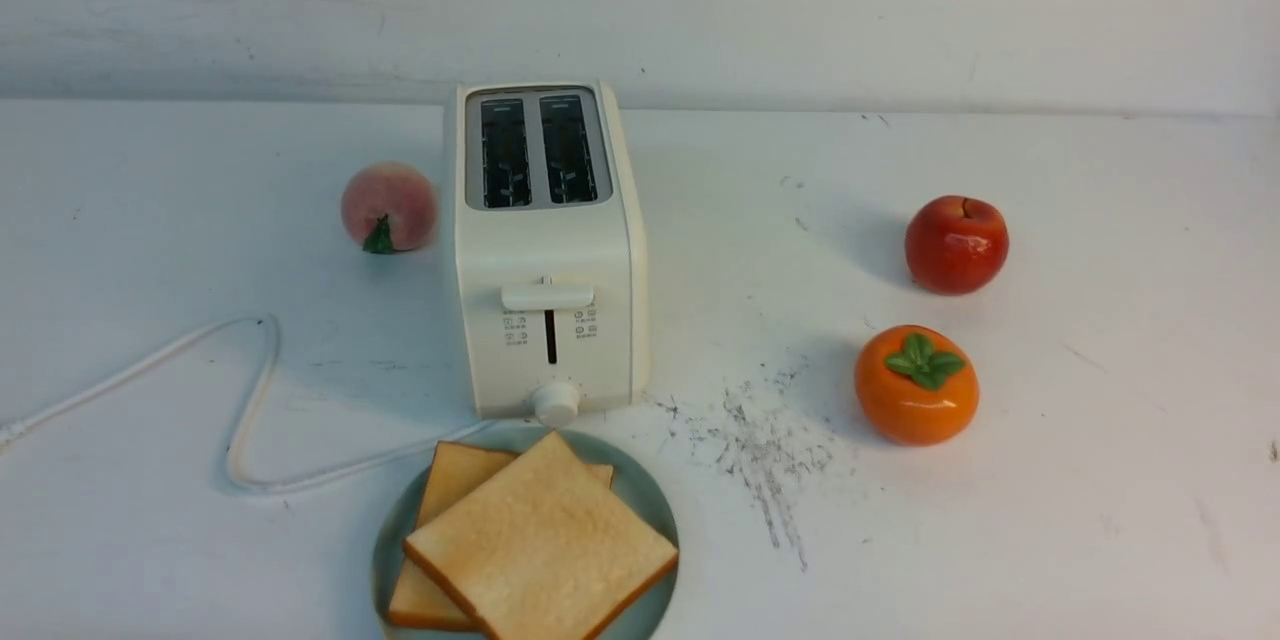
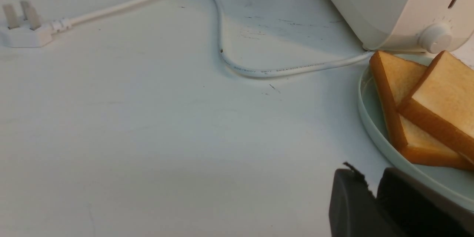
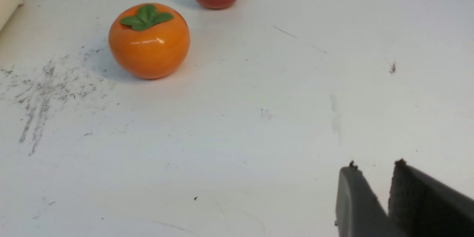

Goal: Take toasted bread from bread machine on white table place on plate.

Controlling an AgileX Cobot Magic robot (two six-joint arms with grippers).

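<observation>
The cream-white bread machine [image 1: 545,250] stands mid-table on the white table [image 1: 1050,520], both top slots empty. Just in front of it, the pale blue-green plate [image 1: 655,500] holds two slices of toasted bread: one [image 1: 540,540] lies on top of the other [image 1: 455,480]. In the left wrist view my left gripper [image 2: 370,177] hovers beside the plate's rim [image 2: 366,114], its jaws a little apart with nothing between them. My right gripper [image 3: 374,170] is over bare table, jaws slightly apart and empty. Neither arm shows in the front view.
A peach [image 1: 388,207] sits left of the bread machine. A red apple [image 1: 956,244] and an orange persimmon [image 1: 916,384] stand to the right. The white cord [image 1: 250,400] loops across the left side to its plug [image 2: 24,31]. Dark scratch marks [image 1: 760,450] lie right of the plate.
</observation>
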